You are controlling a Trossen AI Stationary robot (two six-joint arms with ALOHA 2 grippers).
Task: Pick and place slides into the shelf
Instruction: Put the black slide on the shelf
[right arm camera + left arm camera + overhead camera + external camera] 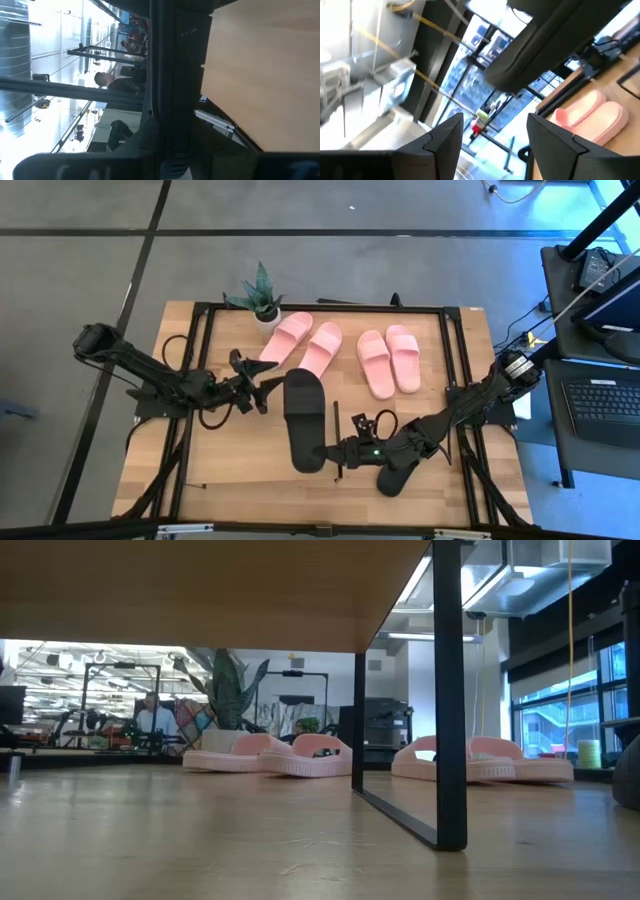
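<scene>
Left gripper [262, 388] stands with fingers apart just beside the toe end of the black slide [304, 418], not gripping it. Right gripper [345, 452], I observe, is clamped on that slide's opposite end. Both pink pairs [303, 344] [388, 359] lie beyond the black slide, beside the potted plant [259, 295].

Small potted plant [262, 297] at the table's far edge, laptop [603, 405] on a side desk, person [153, 718] seated far behind
</scene>
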